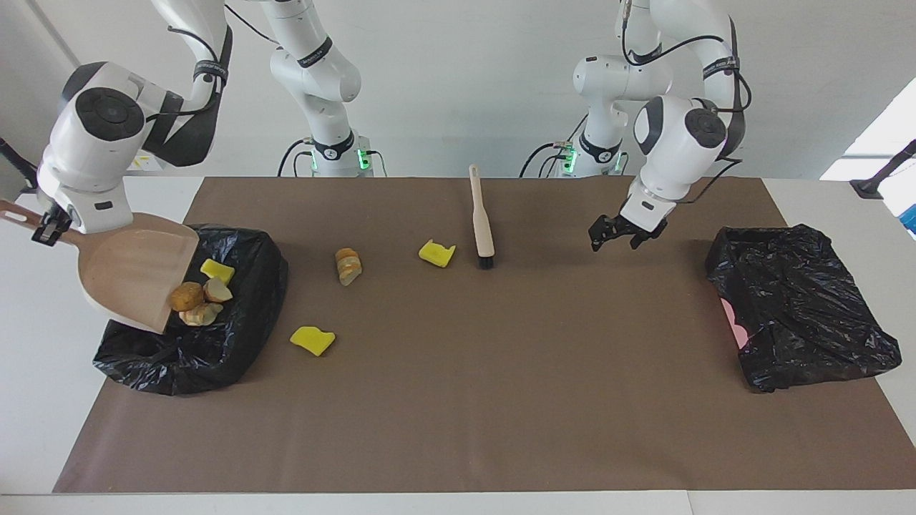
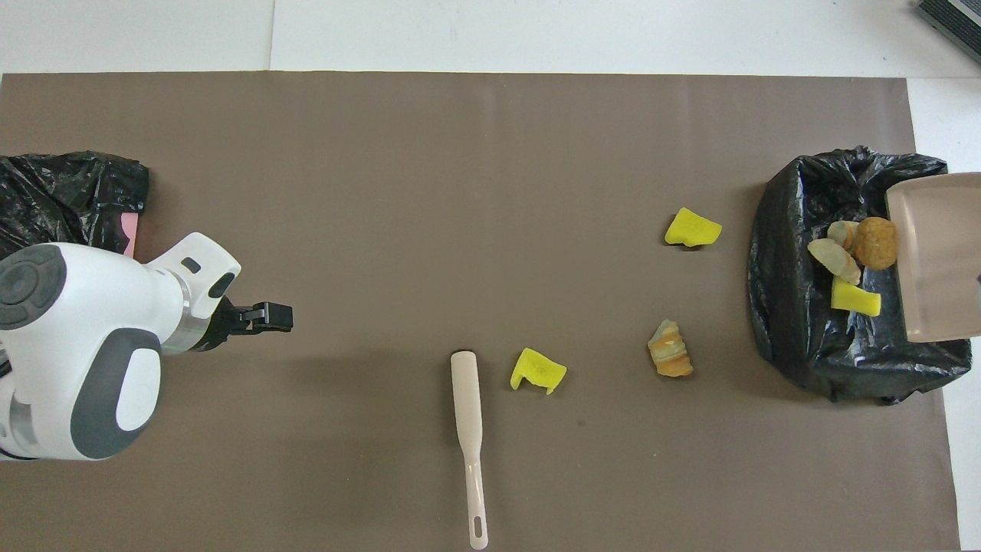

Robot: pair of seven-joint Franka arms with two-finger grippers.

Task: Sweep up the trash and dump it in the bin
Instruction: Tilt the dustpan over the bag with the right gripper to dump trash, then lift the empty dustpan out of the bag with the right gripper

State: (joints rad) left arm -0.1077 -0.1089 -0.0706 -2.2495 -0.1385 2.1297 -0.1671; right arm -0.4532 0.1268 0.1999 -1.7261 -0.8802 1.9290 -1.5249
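My right gripper [image 1: 44, 227] is shut on the handle of the beige dustpan [image 1: 129, 275], which is tilted over the black-bagged bin [image 1: 193, 343] at the right arm's end. A yellow scrap [image 1: 217, 270] and several bread chunks [image 1: 197, 304] lie at the pan's lip, over the bin's opening; they also show in the overhead view [image 2: 854, 253]. On the mat lie two yellow scraps [image 1: 437, 253] [image 1: 313, 340] and a bread chunk [image 1: 348, 266]. The brush [image 1: 481, 222] lies on the mat. My left gripper [image 1: 619, 234] is open and empty, over bare mat beside the brush.
A second black-bagged bin [image 1: 801, 307] with a pink patch showing stands at the left arm's end of the brown mat [image 1: 501, 400]. The mat's edge and the white table lie around it.
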